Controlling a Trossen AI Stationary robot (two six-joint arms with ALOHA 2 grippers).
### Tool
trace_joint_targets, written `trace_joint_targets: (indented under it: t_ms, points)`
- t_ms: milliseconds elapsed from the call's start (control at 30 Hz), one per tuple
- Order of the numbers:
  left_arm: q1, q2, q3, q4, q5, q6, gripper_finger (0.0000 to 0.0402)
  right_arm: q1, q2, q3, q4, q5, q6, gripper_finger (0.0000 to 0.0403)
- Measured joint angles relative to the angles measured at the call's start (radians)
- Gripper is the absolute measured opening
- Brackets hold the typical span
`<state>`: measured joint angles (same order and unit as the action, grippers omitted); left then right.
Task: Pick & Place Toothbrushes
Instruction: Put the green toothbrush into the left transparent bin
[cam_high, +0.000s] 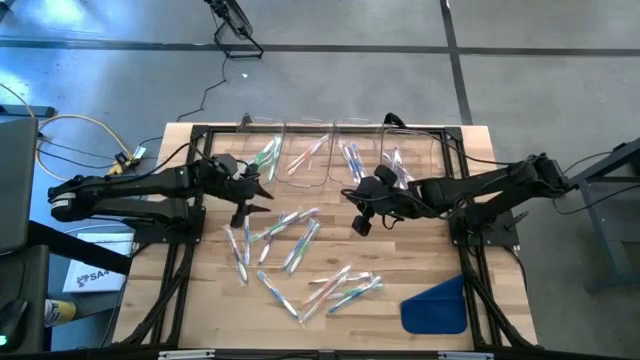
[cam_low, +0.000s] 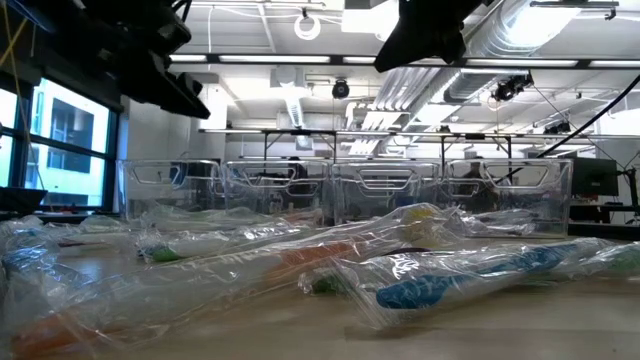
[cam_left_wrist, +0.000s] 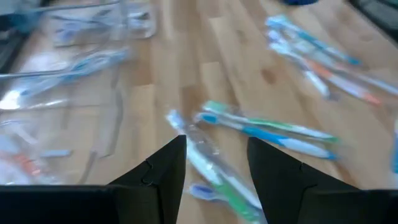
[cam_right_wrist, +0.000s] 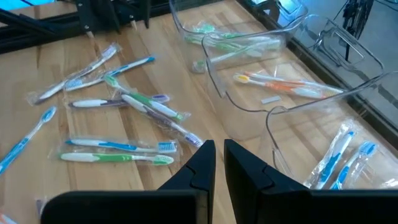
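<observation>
Several wrapped toothbrushes (cam_high: 290, 240) lie scattered flat on the middle of the wooden table (cam_high: 200, 300), green, blue, pink-orange and purple. My left gripper (cam_high: 264, 194) hangs open above the left end of the scatter, touching nothing. In its wrist view the left gripper (cam_left_wrist: 214, 149) frames a green-and-blue toothbrush (cam_left_wrist: 214, 177) lying on the wood below. My right gripper (cam_high: 350, 196) is shut with nothing held and hangs over the table in front of the bins. In its wrist view the right gripper (cam_right_wrist: 219, 152) points toward more toothbrushes (cam_right_wrist: 124, 149).
A row of clear bins (cam_high: 330, 150) stands along the far edge, each with a few toothbrushes inside: green (cam_high: 266, 155), pink-orange (cam_high: 308, 155), blue (cam_high: 352, 160), purple (cam_high: 398, 160). A blue flat piece (cam_high: 436, 306) lies at the near right corner. Bare wood lies between it and the scatter.
</observation>
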<state>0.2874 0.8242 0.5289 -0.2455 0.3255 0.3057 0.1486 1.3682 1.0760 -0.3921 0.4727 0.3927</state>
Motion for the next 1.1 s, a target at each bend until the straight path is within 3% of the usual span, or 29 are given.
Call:
trace_joint_targets:
  t_ms: [167,333,533,767,1000,1100]
  points:
    - [0.0,-0.007,0.0,-0.019,-0.069,-0.025,0.0166,-0.001,0.0,0.0,0.0,0.0,0.001,0.0026]
    - [0.0,-0.006,0.0,-0.041,-0.067,-0.065,0.0166,-0.001,0.0,0.0,0.0,0.001,-0.003,0.0026]
    - [-0.024,-0.019,0.0,-0.079,-0.104,0.0,0.0166,-0.001,-0.001,0.0,0.009,0.001,0.006,0.0026]
    - [-0.21,-0.032,0.046,-0.258,-0.333,-0.005,0.0166,-0.001,-0.001,0.0,0.029,0.001,0.031,0.0026]
    - [-0.372,-0.025,0.056,-0.305,-0.344,-0.08,0.0166,-0.005,-0.001,0.0,0.064,0.03,0.023,0.0026]
    - [-0.422,0.0,0.056,-0.354,-0.396,-0.114,0.0166,-0.007,-0.001,0.0,0.068,0.031,0.027,0.0026]
